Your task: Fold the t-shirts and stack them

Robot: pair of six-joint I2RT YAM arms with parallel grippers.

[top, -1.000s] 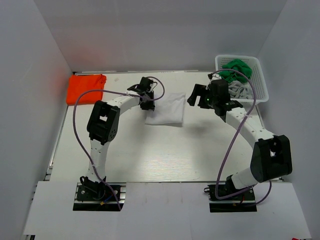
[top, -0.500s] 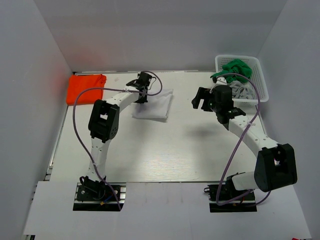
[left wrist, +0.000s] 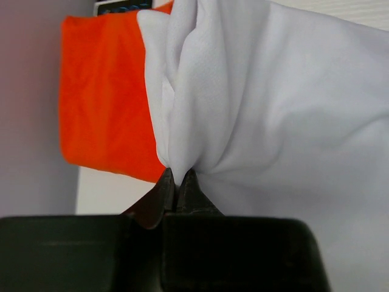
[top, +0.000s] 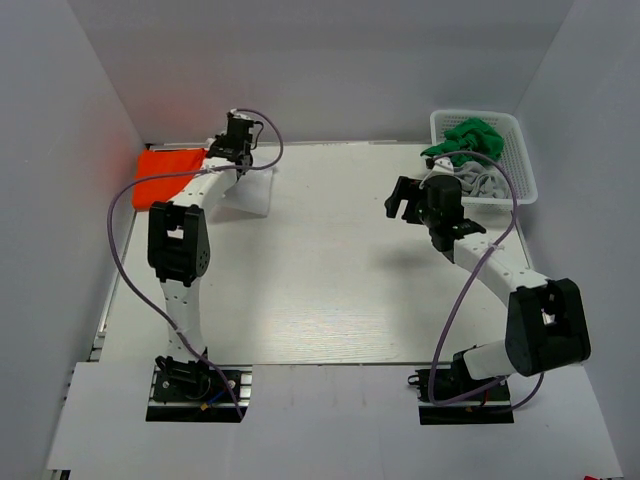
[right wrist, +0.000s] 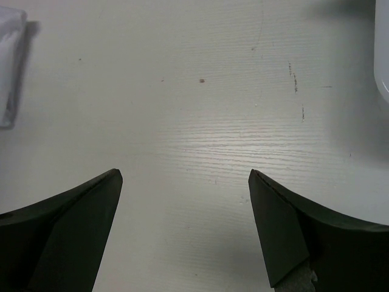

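Note:
My left gripper (top: 237,152) is shut on a gathered edge of the white t-shirt (top: 250,195) and holds it at the back left, beside the folded bright orange t-shirt (top: 170,175). In the left wrist view the closed jaws (left wrist: 177,180) pinch the white t-shirt (left wrist: 273,91), which partly overlaps the orange t-shirt (left wrist: 103,97). My right gripper (top: 402,205) is open and empty over bare table at the right middle; it also shows in the right wrist view (right wrist: 182,176). A green t-shirt (top: 465,135) and a grey t-shirt (top: 482,182) lie crumpled in the basket.
A white plastic mesh basket (top: 525,160) stands at the back right against the wall; its corner shows in the right wrist view (right wrist: 383,61). White walls close in the table on the left, back and right.
My left gripper has carried the white t-shirt from the table's middle back to the back left, up to the orange t-shirt. The right gripper has drawn back a little to the right.

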